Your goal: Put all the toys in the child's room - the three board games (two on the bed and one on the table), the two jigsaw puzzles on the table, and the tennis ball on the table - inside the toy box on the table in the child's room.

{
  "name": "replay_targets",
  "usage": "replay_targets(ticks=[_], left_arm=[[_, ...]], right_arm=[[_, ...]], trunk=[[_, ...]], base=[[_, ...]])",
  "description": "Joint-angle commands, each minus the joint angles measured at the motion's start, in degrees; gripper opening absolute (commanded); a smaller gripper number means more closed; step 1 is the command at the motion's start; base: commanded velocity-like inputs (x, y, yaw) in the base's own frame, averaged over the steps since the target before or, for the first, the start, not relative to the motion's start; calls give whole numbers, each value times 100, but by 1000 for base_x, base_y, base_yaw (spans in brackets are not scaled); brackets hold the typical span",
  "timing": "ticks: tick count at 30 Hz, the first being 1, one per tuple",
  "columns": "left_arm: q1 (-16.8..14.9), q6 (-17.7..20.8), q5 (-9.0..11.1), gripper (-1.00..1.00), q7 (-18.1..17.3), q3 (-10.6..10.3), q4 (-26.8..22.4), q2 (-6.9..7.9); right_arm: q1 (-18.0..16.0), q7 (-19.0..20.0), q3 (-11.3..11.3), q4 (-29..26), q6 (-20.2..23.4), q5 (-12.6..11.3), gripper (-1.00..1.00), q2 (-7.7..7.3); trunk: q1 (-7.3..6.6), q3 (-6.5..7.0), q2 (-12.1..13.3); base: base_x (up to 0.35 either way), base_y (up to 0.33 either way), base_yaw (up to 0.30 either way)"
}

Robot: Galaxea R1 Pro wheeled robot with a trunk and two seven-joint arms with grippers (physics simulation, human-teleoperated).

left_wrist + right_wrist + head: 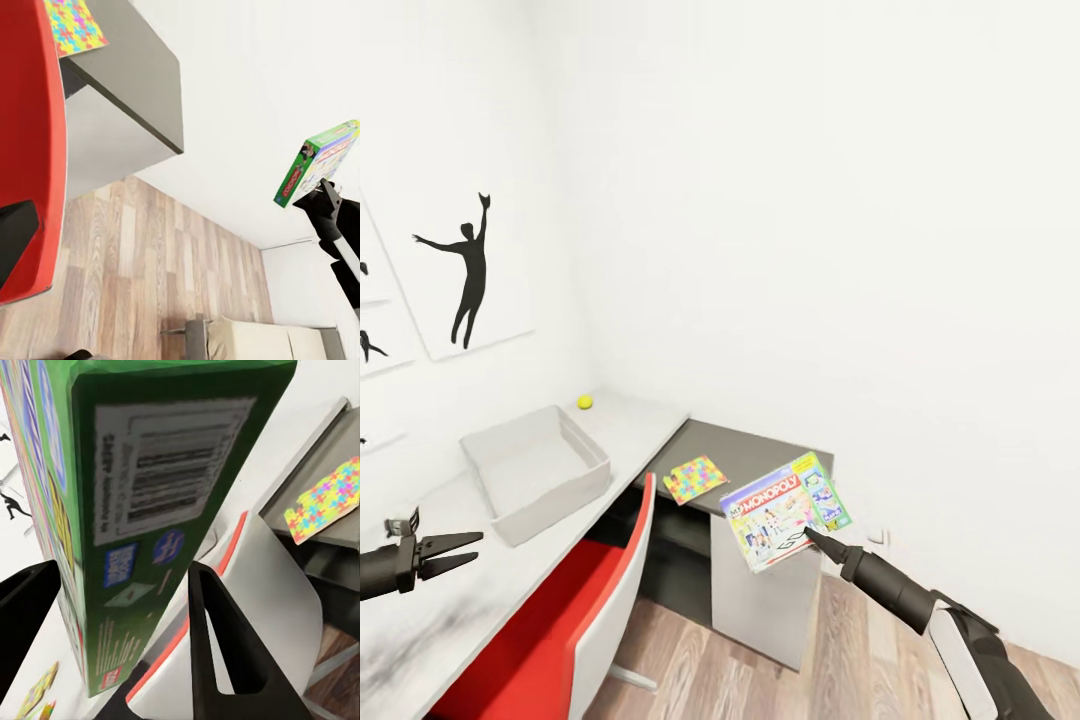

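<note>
White-walled room, right pincer (807, 535) clamped on board game (785, 509) above desk (760, 455), left pincer (470, 549) parted, empty.

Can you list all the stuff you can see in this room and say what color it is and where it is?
Board game: one, green-edged box with a colourful front, held up in the air by the right pincer, in front of the dark desk.
Jigsaw puzzle: one, multicoloured, on the dark grey desk.
Tennis ball: one, yellow, at the back of the white table.
Toy box: one, pale grey, open, on the white table.
Chair: one, red and white, at the table.
Posters: black figures on the left wall.
Floor: wood planks.
Left pincer: dark, open, holding nothing.
Right pincer: dark, shut on the board game.
</note>
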Motion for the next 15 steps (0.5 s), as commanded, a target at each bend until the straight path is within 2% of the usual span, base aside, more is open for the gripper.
replay_targets(ticks=[1, 7, 15], left_arm=[[-6, 61, -9, 100, -27, -1, 2, -1], [-6, 61, -9, 100, -27, -1, 3, -2], [-6, 61, -9, 100, -27, -1, 2, -10]], right_arm=[[-2, 6, -4, -2, 50, -48, -100, 0], [-2, 5, -9, -2, 50, 45, -100, 3], [-2, 5, -4, -2, 59, 63, -100, 4]], trunk=[[6, -7, -8], [6, -7, -8], [6, -7, -8]], base=[[276, 0, 293], [245, 0, 293], [46, 0, 293]])
